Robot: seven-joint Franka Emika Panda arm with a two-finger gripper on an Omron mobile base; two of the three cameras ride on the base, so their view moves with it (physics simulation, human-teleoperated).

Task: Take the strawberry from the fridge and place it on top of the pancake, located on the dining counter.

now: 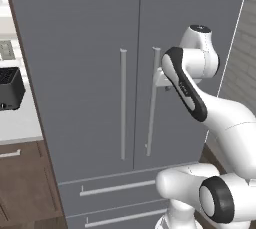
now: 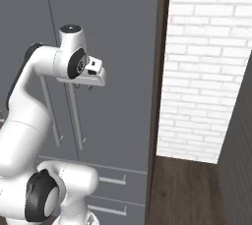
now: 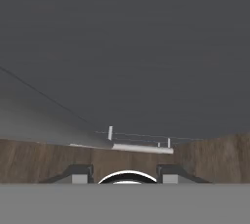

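The gripper [image 2: 83, 87] sat at the right door handle [image 1: 152, 100] of the closed fridge [image 1: 90, 48]. Whether its jaws gripped the bar could not be told.

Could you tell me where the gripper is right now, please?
The gripper is up against the fridge, at the right door's vertical handle, high on the bar.

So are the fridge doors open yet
No, both doors of the fridge are flush and shut, their two long handles side by side along the closed centre seam in the left base view.
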